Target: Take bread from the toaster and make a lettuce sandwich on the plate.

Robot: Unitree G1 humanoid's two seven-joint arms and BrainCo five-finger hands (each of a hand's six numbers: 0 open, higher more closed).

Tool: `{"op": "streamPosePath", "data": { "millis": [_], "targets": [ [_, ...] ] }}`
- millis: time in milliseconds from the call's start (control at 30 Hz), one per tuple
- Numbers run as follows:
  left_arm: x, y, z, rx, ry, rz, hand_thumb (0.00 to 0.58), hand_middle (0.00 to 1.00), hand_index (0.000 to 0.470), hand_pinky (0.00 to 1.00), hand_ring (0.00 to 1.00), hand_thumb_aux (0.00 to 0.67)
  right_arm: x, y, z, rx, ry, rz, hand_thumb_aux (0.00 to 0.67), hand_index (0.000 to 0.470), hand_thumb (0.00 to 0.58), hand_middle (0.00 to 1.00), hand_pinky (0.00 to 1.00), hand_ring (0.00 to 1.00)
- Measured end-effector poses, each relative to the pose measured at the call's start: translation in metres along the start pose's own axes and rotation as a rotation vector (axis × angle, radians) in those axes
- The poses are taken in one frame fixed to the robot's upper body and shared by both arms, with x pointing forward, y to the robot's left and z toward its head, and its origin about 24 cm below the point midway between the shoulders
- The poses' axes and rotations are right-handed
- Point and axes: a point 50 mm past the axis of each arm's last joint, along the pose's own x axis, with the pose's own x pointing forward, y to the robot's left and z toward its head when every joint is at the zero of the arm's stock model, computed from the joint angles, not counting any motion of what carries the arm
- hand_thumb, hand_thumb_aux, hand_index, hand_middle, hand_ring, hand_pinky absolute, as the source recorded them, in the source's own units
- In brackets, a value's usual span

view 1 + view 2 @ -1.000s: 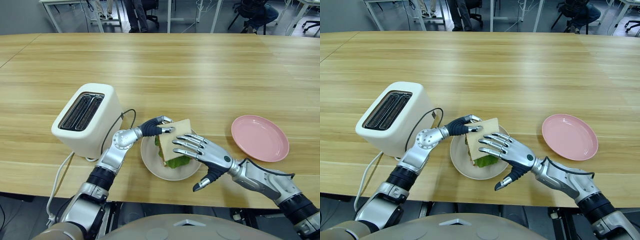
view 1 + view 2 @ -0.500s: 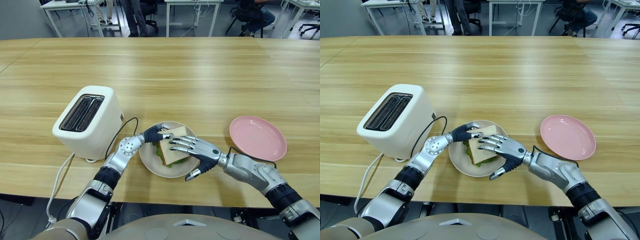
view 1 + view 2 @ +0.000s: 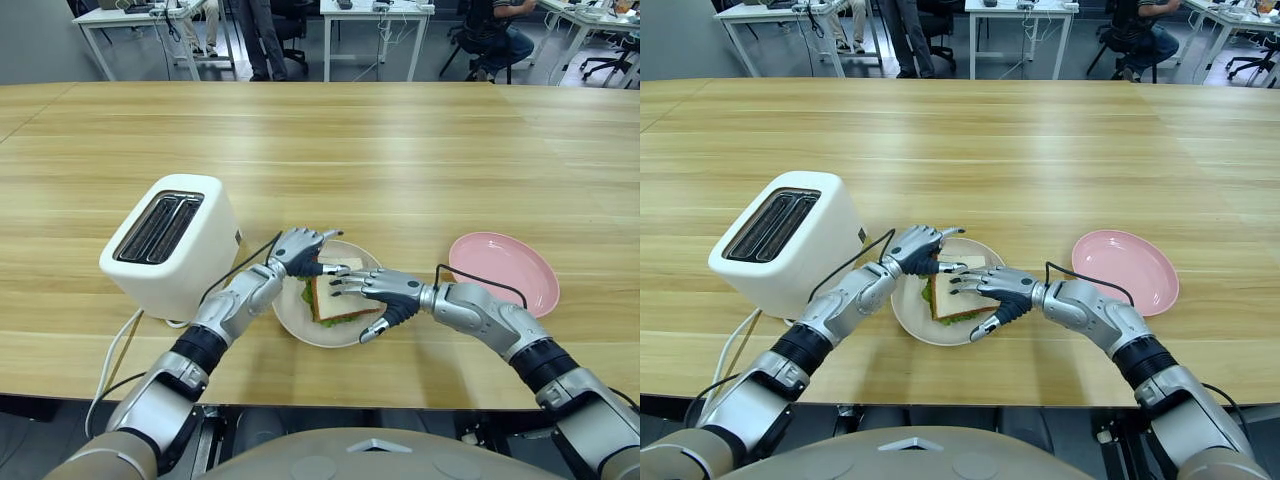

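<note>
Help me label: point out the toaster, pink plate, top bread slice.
toaster (image 3: 160, 227), left eye view, slotted top
pink plate (image 3: 503, 272), left eye view, bare middle
top bread slice (image 3: 340, 304), left eye view, uncovered near part

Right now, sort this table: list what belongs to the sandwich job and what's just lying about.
Job: toaster, beige plate, top bread slice, lettuce beneath it, left hand, right hand.
Lying about: pink plate, right of the beige plate.

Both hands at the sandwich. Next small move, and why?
Probably lift both hands straight up and away. The top bread slice lies flat over the lettuce on the plate, the right hand is spread on top, the left hand is at its far-left corner, and the toaster slots look empty, so assembly seems done.
</note>
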Motion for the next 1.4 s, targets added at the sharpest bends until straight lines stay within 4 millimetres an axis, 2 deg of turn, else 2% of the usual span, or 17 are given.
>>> {"op": "streamPosePath", "data": {
  "millis": [133,300,400,433,467,500,533,567,633,667,733,767,800,1000,1067,1200,1400],
  "targets": [
    [0.012,0.043,0.028,0.059,-0.118,0.22,0.0,0.0,0.0,0.0,0.0,0.0,0.013,0.002,0.0,0.033,-0.012,0.006,0.0,0.0,0.0,0.0,0.0,0.0],
    [0.0,0.052,0.026,0.128,-0.098,0.268,0.0,0.0,0.0,0.0,0.0,0.0,0.02,0.002,0.0,0.043,-0.017,0.01,0.0,0.0,0.0,0.0,0.0,0.0],
    [-0.011,0.067,0.025,0.107,-0.082,0.341,0.0,0.0,0.0,0.0,0.0,0.0,0.02,0.001,-0.001,0.054,-0.015,-0.002,0.0,0.0,0.0,0.0,0.0,0.0],
    [-0.016,0.073,0.026,0.069,-0.077,0.373,0.294,0.0,0.137,0.0,0.0,0.2,0.019,0.001,-0.001,0.07,-0.017,-0.021,0.41,0.281,0.493,0.0,0.0,0.0],
    [-0.023,0.08,0.026,0.016,-0.072,0.411,0.294,0.0,0.137,0.0,0.0,0.2,0.017,-0.001,-0.002,0.098,-0.017,-0.061,0.41,0.281,0.493,0.0,0.0,0.0],
    [-0.032,0.087,0.025,-0.043,-0.067,0.45,0.58,0.0,0.46,0.0,0.0,0.67,0.014,0.0,-0.004,0.147,-0.014,-0.112,0.67,0.46,0.58,0.0,0.0,0.0],
    [-0.04,0.091,0.023,-0.095,-0.063,0.468,0.58,0.0,0.46,0.0,0.0,0.67,0.011,-0.002,-0.004,0.195,-0.019,-0.171,0.67,0.46,0.58,0.0,0.0,0.0],
    [-0.049,0.095,0.02,-0.159,-0.056,0.48,0.58,0.45,0.46,0.45,0.45,0.67,0.009,-0.006,-0.005,0.252,-0.022,-0.237,0.67,0.46,0.58,0.0,0.0,0.0],
    [-0.064,0.096,0.013,-0.28,-0.046,0.486,0.58,0.45,0.46,0.45,0.45,0.67,-0.002,-0.017,-0.012,0.369,-0.011,-0.391,0.67,0.46,0.58,0.0,0.0,0.0],
    [-0.071,0.097,0.011,-0.335,-0.048,0.493,0.58,1.0,0.46,1.0,1.0,0.67,-0.008,-0.025,-0.016,0.415,-0.014,-0.47,0.67,0.46,0.58,0.93,0.93,0.93],
    [-0.079,0.102,0.009,-0.409,-0.072,0.517,0.58,1.0,0.46,1.0,1.0,0.67,-0.016,-0.04,-0.017,0.471,-0.046,-0.593,0.67,0.46,0.58,0.93,0.93,0.93],
    [-0.084,0.104,0.007,-0.443,-0.083,0.53,0.58,1.0,0.46,1.0,1.0,0.67,-0.019,-0.047,-0.015,0.498,-0.076,-0.647,0.67,0.46,0.58,1.0,1.0,1.0],
    [-0.088,0.106,0.007,-0.478,-0.098,0.539,0.58,1.0,0.46,1.0,1.0,0.67,-0.021,-0.05,-0.012,0.531,-0.102,-0.685,0.67,0.46,0.58,1.0,1.0,1.0],
    [-0.112,0.105,0.015,-0.688,-0.24,0.463,0.58,1.0,0.46,1.0,1.0,0.67,-0.041,-0.048,0.013,0.684,-0.27,-0.692,0.67,0.46,0.58,1.0,1.0,1.0],
    [-0.122,0.096,0.024,-0.737,-0.302,0.33,0.58,1.0,0.46,1.0,1.0,0.67,-0.051,-0.036,0.027,0.682,-0.315,-0.57,0.67,0.46,0.58,1.0,1.0,1.0],
    [-0.141,0.06,0.043,-0.776,-0.324,-0.029,0.58,1.0,0.46,1.0,1.0,0.67,-0.068,0.004,0.047,0.695,-0.312,-0.333,0.67,0.46,0.58,1.0,1.0,1.0],
    [-0.145,0.002,0.061,-0.546,-0.303,-0.45,0.58,1.0,0.46,1.0,1.0,0.67,-0.077,0.039,0.055,0.632,-0.266,-0.242,0.67,0.46,0.58,1.0,1.0,1.0]
  ]
}}
